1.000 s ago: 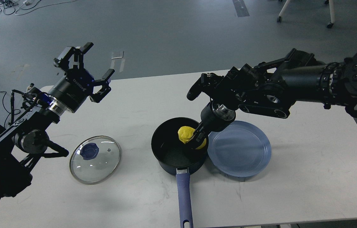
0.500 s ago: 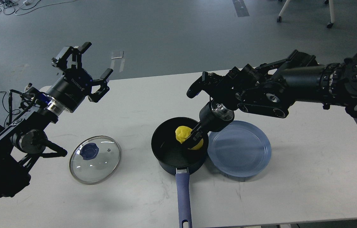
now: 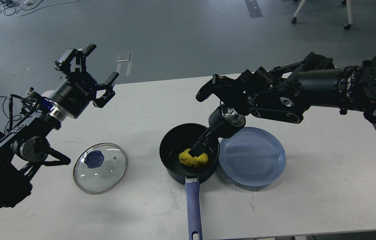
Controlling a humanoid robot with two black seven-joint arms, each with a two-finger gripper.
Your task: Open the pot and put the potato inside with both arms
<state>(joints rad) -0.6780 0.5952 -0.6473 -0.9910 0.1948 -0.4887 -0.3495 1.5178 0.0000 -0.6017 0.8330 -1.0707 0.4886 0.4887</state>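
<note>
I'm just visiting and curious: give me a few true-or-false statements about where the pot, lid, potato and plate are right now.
1. The glass lid sits on the pot. False: it lies flat on the table, left of the pot.
2. The potato is inside the pot. True.
3. The plate holds the potato. False: the plate is bare.
4. The left pincer is open and holds nothing. True.
5. The pot's handle points toward the far table edge. False: it points toward the near edge.

Black jointed arms [image 3: 321, 88], silver joints, loose cables, "ROBOTIQ" lettering.
</note>
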